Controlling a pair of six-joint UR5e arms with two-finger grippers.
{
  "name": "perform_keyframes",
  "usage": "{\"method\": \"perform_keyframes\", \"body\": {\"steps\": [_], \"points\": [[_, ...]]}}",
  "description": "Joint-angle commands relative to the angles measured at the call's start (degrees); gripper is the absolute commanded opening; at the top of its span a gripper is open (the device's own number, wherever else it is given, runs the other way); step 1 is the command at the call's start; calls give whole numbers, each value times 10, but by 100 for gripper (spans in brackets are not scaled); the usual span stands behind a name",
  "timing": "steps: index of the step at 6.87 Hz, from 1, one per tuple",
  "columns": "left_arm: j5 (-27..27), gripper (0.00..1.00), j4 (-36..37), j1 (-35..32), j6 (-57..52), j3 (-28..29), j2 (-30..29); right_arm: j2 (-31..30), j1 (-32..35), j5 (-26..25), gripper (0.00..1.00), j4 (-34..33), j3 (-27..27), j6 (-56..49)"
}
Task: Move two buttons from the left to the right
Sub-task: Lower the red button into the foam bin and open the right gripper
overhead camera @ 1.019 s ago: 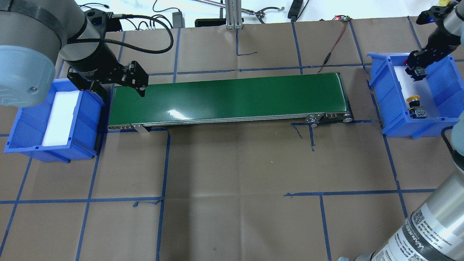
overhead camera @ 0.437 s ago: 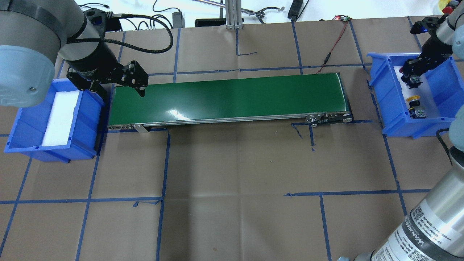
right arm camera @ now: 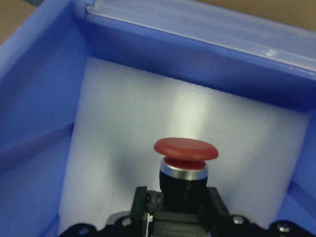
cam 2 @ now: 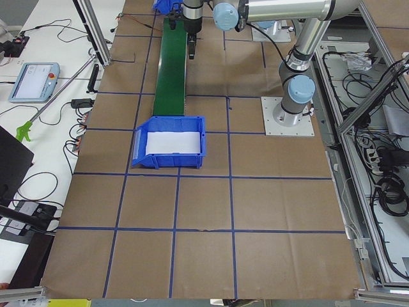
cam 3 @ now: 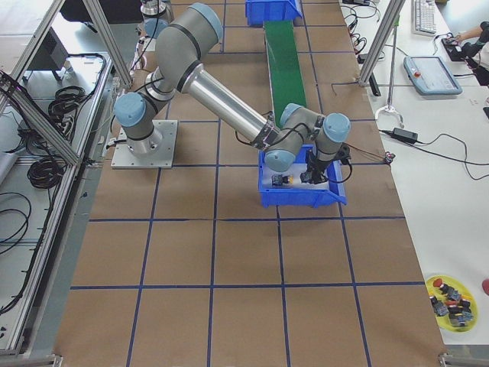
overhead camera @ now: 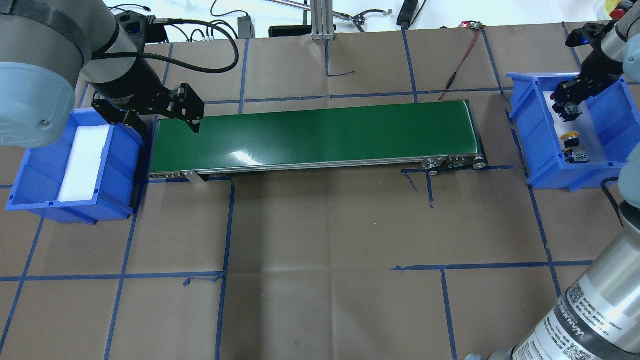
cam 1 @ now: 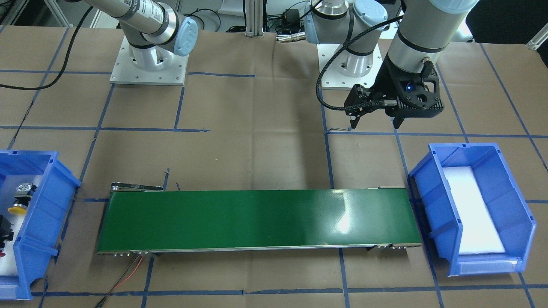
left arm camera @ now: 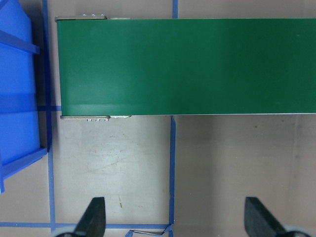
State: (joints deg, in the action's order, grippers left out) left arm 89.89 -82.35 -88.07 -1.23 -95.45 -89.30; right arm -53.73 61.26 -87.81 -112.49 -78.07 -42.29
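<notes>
Right pincer (overhead camera: 567,106) is clenched on the red button (right arm camera: 185,148), gripping the black body with the mushroom cap sticking out ahead of the fingers. Over the last second it has sunk lower between the walls of the right-hand bin (overhead camera: 537,150). In the last fraction of that second it barely moves, so the descent looks about finished. Wrist view shows the cap close over the white foam (right arm camera: 123,123), with a shadow pooled around it. Cannot tell whether the body touches the foam yet. Yellow button (overhead camera: 570,136) already lies on the same foam, nearer the robot and apart from the red one. Left pincer (cam 1: 374,123) hangs spread wide and empty just beside the near-left end of the belt (overhead camera: 310,135), unmoved over the same second. Left-hand bin (overhead camera: 30,170) holds only its foam pad, and nothing rides on the belt. Judgement: both buttons are now on the right side and this is the final placement. What remains is to let go of the red one and lift clear without dragging it or knocking the yellow one.
</notes>
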Motion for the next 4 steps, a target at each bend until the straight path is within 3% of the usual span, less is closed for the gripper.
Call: {"method": "perform_keyframes", "body": {"steps": [1, 4], "points": [[0, 100, 0, 0, 0, 0, 0, -2, 0, 3, 62, 0, -2, 4], [-1, 100, 0, 0, 0, 1, -1, -8, 0, 11, 71, 1, 0, 5]]}}
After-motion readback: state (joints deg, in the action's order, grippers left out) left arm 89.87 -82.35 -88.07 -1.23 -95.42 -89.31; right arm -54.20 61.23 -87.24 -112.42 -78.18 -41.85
